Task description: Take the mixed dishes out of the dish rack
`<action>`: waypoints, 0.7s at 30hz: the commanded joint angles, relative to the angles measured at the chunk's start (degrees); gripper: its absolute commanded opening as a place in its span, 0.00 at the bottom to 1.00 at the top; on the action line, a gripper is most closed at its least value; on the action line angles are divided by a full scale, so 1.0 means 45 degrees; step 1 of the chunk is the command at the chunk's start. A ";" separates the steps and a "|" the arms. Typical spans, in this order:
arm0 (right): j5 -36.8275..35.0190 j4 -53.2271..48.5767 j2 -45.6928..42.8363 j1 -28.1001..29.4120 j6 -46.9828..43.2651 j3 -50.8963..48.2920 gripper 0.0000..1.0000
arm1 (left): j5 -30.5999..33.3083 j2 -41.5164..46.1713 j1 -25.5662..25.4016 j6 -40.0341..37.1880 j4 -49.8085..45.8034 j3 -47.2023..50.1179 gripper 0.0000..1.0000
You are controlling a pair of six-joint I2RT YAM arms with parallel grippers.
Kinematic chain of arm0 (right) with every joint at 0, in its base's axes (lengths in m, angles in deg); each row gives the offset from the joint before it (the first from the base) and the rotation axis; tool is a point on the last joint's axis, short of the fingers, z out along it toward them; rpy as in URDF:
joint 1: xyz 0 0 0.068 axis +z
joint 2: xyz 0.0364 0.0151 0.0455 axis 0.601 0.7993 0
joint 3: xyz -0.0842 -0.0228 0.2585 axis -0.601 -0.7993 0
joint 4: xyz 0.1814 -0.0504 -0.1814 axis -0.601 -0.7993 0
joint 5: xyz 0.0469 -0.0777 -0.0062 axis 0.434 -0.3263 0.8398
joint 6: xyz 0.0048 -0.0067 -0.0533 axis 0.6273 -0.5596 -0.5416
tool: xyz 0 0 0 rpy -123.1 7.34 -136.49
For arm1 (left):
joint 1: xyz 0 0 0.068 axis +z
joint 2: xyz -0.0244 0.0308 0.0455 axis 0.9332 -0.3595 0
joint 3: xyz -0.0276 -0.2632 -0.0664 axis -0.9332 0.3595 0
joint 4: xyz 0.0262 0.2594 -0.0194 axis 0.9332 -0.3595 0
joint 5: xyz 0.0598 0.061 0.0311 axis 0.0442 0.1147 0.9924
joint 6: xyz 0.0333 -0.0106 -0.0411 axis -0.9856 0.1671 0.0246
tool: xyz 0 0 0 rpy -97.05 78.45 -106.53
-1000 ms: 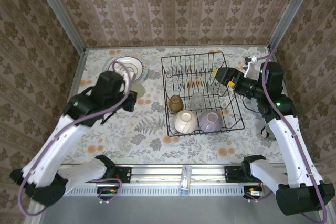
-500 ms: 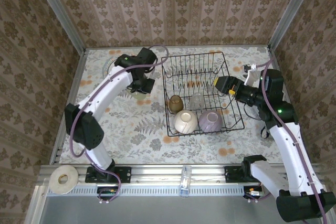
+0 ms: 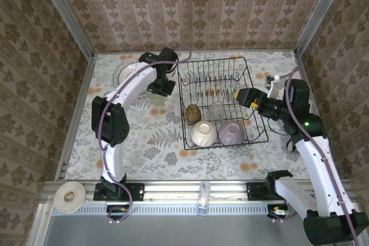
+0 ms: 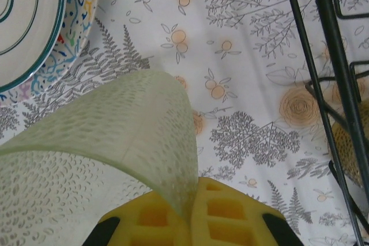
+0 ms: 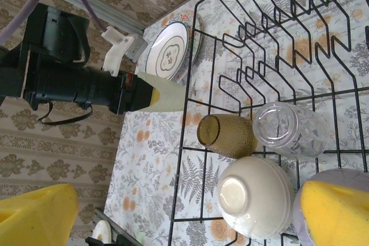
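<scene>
My left gripper (image 4: 187, 214) is pinching the cup (image 4: 98, 159) by one wall over the table (image 4: 248, 84), between the plates (image 4: 29, 21) far left and the rack (image 3: 211, 60), the right gripper (image 3: 241, 96) is spread wide over the rack, and I worry that thin grip lets the cup twist and clip the plates.

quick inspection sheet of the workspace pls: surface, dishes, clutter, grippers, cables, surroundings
surface: floral tablecloth, no spills seen
job's things: dish rack holds amber cup, clear glass, cream bowl and lilac bowl; plates stacked on the cloth left of the rack; pale-green cup held outside the rack
clutter: white tape-like ring on the front rail
grippers: left gripper shut on the pale-green cup's wall; right gripper open over the rack's right side, empty
cables: purple cable along each arm, no snag seen
surroundings: wallpapered walls, metal corner posts
</scene>
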 commanded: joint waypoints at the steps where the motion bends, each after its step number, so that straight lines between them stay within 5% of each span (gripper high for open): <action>1: -0.0184 -0.0148 -0.0267 0.0086 -0.0114 -0.0217 1.00 | -0.0106 -0.0367 0.0058 -0.0370 -0.0424 -0.0637 0.00; 11: 0.0512 0.0205 -0.0453 0.0104 0.0297 -0.0667 1.00 | -0.0449 -0.0799 0.0078 -0.0262 -0.0118 -0.0693 0.00; 21: 0.0733 0.0759 -0.0445 0.0336 0.0644 -0.1188 1.00 | -0.0685 -0.0555 -0.0014 -0.0211 0.0025 -0.0458 0.15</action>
